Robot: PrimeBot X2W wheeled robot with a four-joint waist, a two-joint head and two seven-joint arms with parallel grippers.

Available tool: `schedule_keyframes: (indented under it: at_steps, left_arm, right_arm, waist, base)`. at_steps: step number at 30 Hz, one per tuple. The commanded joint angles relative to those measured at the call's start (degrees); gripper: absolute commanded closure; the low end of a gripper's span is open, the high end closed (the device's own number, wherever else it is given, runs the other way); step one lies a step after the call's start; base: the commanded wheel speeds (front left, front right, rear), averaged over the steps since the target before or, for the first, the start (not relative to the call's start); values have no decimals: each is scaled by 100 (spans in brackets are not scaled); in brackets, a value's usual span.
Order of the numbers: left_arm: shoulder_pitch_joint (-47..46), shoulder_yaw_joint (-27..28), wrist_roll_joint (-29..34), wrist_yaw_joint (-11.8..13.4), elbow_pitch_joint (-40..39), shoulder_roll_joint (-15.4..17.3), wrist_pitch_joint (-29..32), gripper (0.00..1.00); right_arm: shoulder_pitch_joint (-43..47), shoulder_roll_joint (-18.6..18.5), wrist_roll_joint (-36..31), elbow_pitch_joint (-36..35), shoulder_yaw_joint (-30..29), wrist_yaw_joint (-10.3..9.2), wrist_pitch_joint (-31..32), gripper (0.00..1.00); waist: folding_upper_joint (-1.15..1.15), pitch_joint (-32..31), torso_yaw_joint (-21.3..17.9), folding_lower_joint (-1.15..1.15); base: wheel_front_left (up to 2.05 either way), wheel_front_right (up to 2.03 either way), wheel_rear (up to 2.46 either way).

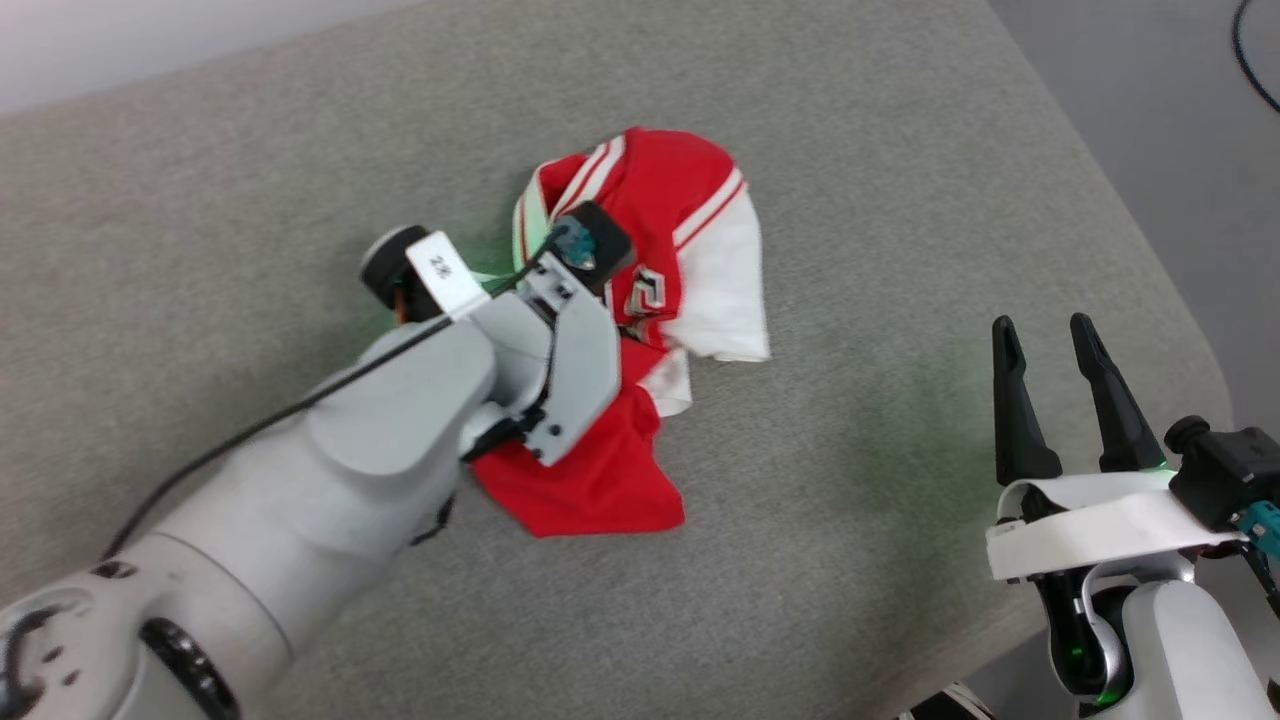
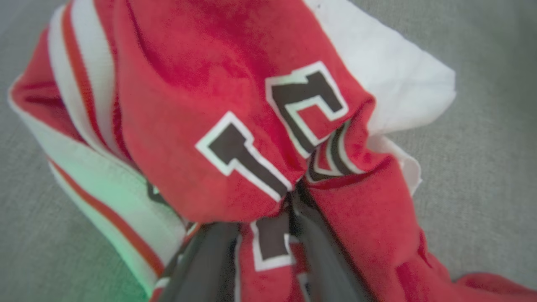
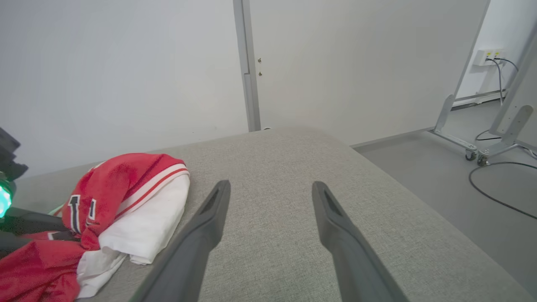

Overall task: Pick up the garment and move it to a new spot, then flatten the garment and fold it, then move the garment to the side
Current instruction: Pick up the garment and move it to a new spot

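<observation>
**Padded surface** (image 1: 900, 200), grey, count one. The far edge runs along the top left of the head view against a pale wall (image 1: 150, 40). The right edge slants from top right down to a rounded corner at lower right, with grey floor (image 1: 1150, 120) beyond it. Open surface lies on every side of the jersey, widest toward the right edge and along the bottom centre.

**Jersey** (image 1: 650, 190), count one. Red with white sleeves and striped trim, crumpled in a heap at the centre of the head view, well apart from all edges.

**Left gripper** (image 2: 268, 218), count one. It reaches onto the heap from the lower left. In its wrist view the two dark fingers (image 2: 201, 264) stand a little apart with a fold of numbered cloth between them. Whether they pinch it cannot be told.

**Right gripper** (image 1: 1042, 330), count one. At lower right near the corner, two fingers spread wide with bare surface showing between them, well apart from the jersey.

**Cable** (image 1: 1250, 60), count one, on the floor at top right.
</observation>
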Motion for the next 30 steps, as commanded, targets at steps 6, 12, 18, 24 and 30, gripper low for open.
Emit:
schedule_keyframes:
  at_steps: [6, 12, 18, 24, 30]
  left_arm:
    - [80, -125, -281, 38, 73, -182, -492, 0]
    - [-39, 71, -673, 35, -125, -418, -1282, 0]
    - [384, 291, -1190, 34, -477, -276, -1874, 0]
    - [1250, 534, -1480, 113, -374, -74, -2674, 0]
    - [2212, 1113, -1739, 136, -358, 47, -3236, 0]
  right_arm:
    - [187, 8, -388, 18, -175, -8, -3, 0]
    - [409, 4, -830, 87, -354, -8, -3, 0]
    - [625, -50, -1081, 152, -528, -8, -3, 0]
    - [848, -242, -1194, 285, -740, -8, -3, 0]
    - [1116, -467, -1214, 364, -1017, -8, -3, 0]
  waist:
    - [0, -619, 963, 0]
    - [0, -1005, 1645, 0]
    - [0, -1381, 2198, 0]
    - [0, -1645, 2673, 0]
    - [0, -1829, 3188, 0]
  base:
    - [0, 0, 0]
    - [0, 0, 0]
    - [0, 0, 0]
    - [0, 0, 0]
    - [0, 0, 0]
